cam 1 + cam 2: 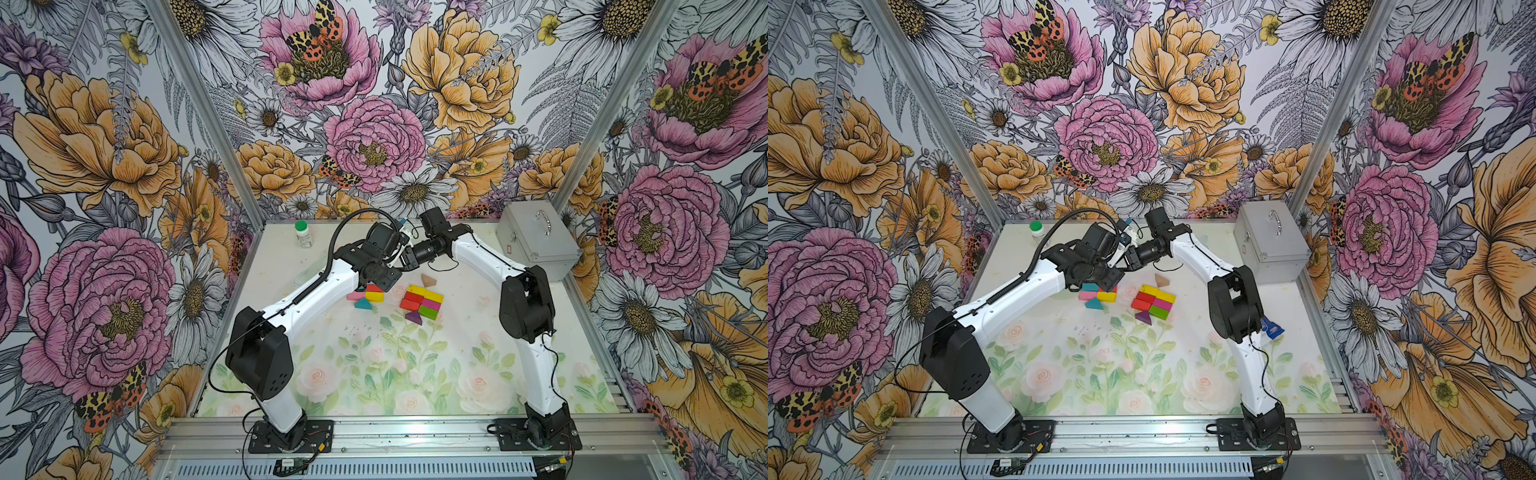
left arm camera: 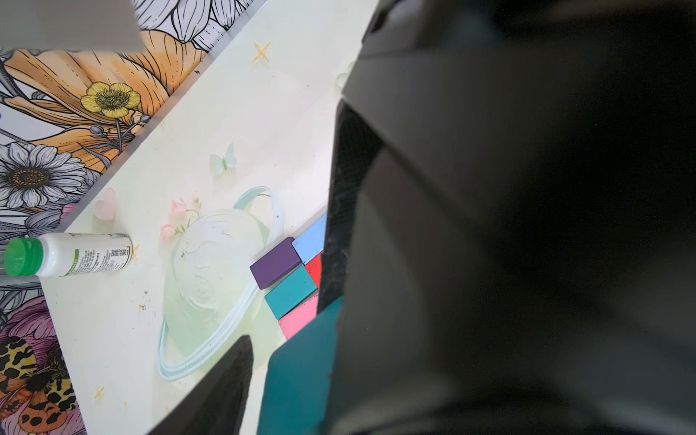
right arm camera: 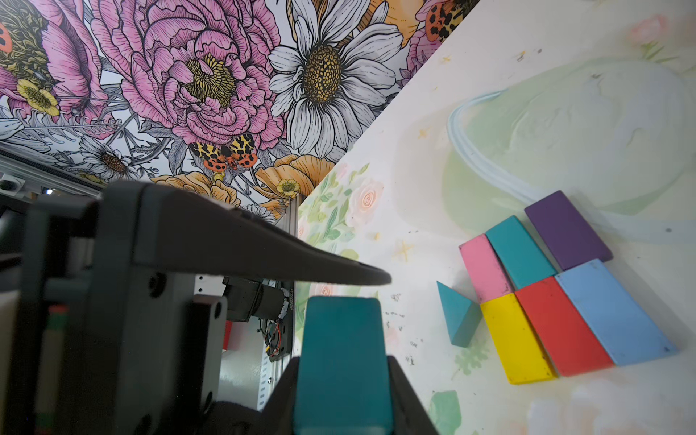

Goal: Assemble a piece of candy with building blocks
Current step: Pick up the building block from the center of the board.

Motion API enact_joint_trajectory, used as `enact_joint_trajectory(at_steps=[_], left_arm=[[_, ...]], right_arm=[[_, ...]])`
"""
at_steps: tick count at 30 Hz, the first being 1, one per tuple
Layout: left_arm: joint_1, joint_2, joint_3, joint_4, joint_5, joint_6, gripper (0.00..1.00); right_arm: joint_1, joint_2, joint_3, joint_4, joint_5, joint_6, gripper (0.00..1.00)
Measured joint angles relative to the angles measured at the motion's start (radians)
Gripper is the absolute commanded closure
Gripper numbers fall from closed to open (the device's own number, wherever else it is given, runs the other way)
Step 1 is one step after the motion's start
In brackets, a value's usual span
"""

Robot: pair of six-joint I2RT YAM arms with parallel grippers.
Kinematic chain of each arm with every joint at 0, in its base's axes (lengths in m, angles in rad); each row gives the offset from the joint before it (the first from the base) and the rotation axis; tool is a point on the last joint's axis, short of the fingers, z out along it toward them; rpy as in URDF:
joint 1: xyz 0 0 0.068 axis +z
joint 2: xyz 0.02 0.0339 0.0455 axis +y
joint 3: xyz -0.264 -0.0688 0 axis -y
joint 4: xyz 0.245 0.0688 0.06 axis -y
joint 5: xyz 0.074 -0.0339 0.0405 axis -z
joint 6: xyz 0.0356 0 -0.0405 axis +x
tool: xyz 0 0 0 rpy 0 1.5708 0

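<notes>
Our right pincer (image 3: 342,373) grips the teal block (image 3: 341,331) tight, up in the air near the flat patch of blocks (image 3: 557,301) on the table (image 1: 457,353). It sticks out long-ways toward our left pincer (image 2: 290,357), whose fingers (image 3: 286,260) stand loose around it.

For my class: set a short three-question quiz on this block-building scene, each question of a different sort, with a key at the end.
1. True or false: the right gripper holds a teal block.
2. The cap of the white bottle is: A red, B green, C blue.
3. Fill in: in the right wrist view, the block lying between the yellow block and the light blue block is ___.
Key: 1 true; 2 B; 3 red, the red block.
</notes>
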Motion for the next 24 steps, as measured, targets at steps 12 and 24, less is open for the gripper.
enact_joint_trajectory(at_steps=[12,24], left_arm=[[-0.011,0.006,0.011,-0.007,0.005,-0.026,0.55],[-0.013,0.006,0.011,-0.006,0.005,-0.032,0.61]], right_arm=[[-0.007,0.000,0.000,0.008,-0.013,0.006,0.88],[-0.008,0.000,0.000,0.007,-0.010,0.015,0.60]])
